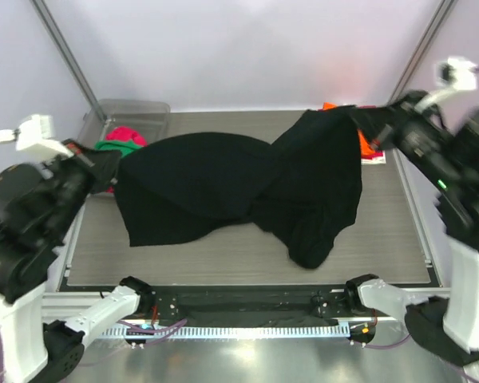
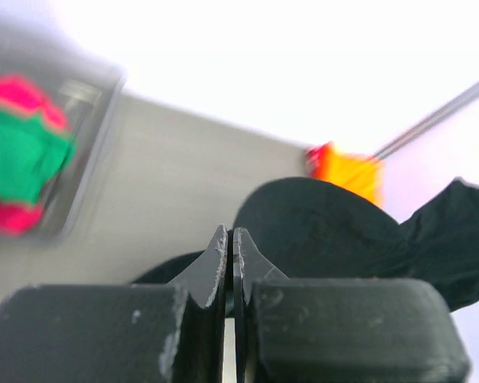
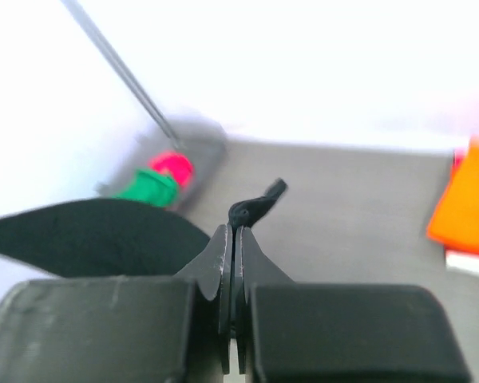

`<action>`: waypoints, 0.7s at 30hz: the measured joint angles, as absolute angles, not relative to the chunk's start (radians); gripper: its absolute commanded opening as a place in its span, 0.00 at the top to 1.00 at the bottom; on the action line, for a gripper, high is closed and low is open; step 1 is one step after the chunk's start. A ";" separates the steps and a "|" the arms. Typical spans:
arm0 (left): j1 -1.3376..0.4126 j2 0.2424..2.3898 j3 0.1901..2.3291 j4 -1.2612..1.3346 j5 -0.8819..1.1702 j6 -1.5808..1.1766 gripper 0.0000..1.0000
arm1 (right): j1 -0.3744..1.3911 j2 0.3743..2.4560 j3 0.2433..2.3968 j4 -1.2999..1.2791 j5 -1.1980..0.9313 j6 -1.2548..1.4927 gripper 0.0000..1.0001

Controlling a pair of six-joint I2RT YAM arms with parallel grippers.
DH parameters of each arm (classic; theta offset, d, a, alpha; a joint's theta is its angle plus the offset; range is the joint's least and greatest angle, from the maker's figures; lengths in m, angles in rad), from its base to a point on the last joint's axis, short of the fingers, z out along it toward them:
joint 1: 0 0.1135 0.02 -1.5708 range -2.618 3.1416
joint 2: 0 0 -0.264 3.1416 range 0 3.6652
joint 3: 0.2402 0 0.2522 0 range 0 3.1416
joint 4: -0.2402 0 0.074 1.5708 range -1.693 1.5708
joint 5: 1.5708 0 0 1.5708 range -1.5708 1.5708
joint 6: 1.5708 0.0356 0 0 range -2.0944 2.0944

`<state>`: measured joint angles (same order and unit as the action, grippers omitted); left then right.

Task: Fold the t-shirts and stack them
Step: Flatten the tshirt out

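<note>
we found the left claw (image 2: 230, 236) and right claw (image 3: 232, 231) both closed, each pinching an edge of the black t-shirt (image 1: 223, 183) stretched beside the bin (image 1: 132, 106); such thin pinches could slip, bunching it.

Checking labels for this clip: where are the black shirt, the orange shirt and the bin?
black shirt (image 1: 215, 179), top view, its middle
orange shirt (image 3: 467, 199), right wrist view, its flat top
bin (image 1: 136, 104), top view, far rim
</note>
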<state>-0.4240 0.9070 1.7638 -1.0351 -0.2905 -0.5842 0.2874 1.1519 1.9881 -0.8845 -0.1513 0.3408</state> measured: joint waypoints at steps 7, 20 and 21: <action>-0.424 0.777 1.932 -0.970 -0.161 -0.523 1.00 | 0.289 0.897 2.129 -0.891 -0.186 0.309 0.99; -0.423 0.723 2.140 -0.910 -0.081 -0.517 1.00 | 0.364 0.810 2.466 -0.934 -0.034 0.285 0.99; -0.423 0.733 2.143 -0.910 -0.084 -0.518 1.00 | 0.388 0.818 2.458 -0.940 0.015 0.277 0.99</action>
<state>-0.4229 0.7330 2.1433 -0.9096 -0.0841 -0.5182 0.3878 0.8177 2.4580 -0.9401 0.0151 0.2768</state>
